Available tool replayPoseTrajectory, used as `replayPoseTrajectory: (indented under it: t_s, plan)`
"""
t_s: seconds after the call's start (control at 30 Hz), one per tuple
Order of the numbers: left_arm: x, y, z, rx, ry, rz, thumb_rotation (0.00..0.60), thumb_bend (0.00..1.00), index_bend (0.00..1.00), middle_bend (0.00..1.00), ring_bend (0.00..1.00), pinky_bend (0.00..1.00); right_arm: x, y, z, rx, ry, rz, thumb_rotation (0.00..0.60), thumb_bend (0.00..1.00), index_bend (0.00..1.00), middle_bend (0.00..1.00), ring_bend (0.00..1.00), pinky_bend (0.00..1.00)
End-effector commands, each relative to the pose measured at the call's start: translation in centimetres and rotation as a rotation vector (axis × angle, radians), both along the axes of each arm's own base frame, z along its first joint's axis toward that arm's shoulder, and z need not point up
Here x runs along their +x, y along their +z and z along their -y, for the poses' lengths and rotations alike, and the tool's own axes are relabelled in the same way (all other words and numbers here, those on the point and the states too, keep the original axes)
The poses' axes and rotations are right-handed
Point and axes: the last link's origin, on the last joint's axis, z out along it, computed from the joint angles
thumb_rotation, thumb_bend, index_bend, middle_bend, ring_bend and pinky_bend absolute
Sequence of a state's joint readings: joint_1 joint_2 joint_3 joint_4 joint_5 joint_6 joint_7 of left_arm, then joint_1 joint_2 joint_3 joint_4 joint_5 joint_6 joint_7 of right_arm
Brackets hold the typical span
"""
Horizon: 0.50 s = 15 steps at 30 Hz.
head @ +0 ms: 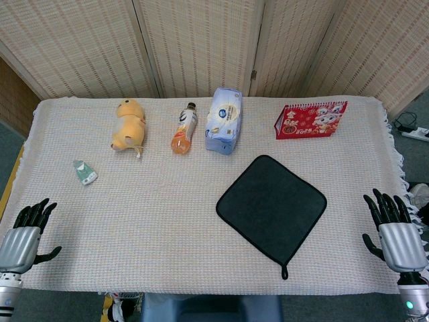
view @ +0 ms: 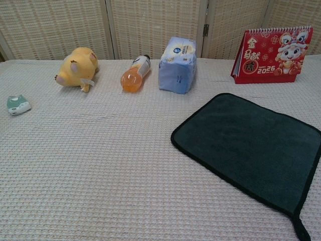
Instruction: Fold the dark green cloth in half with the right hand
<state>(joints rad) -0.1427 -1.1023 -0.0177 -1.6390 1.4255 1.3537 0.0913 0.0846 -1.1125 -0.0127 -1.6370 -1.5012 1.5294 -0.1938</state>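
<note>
The dark green cloth (head: pixel 271 207) (view: pixel 251 146) lies flat and unfolded on the table, turned like a diamond, with a small hanging loop at its near corner. My right hand (head: pixel 395 231) hovers over the table's near right edge, fingers spread and empty, well to the right of the cloth. My left hand (head: pixel 25 231) hovers over the near left edge, also empty with fingers apart. Neither hand shows in the chest view.
Along the back of the woven tablecloth (head: pixel 154 221) lie a yellow plush toy (head: pixel 128 125), an orange drink bottle (head: pixel 184 128), a blue tissue pack (head: pixel 223 120) and a red desk calendar (head: pixel 310 120). A small green-white packet (head: pixel 85 172) lies at the left.
</note>
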Motion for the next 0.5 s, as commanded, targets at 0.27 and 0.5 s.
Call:
replayPoseTrajectory:
  t_s: [0.27,0.5]
  plan:
    - [-0.3,0.5,-0.5,0.019,0.015,0.023,0.600,0.26,0.00,0.00,0.00,0.00,1.5,-1.1,3.2,0.068,0.108,-0.061,0.600,0.38,0.16,0.00,0.00,0.00]
    - [-0.4,0.8,-0.4,0.025,0.017,0.029,0.600,0.26,0.00,0.00,0.00,0.00,5.5,-2.9,11.9,0.208,0.172,-0.073,0.600,0.39,0.38,0.00,0.00,0.00]
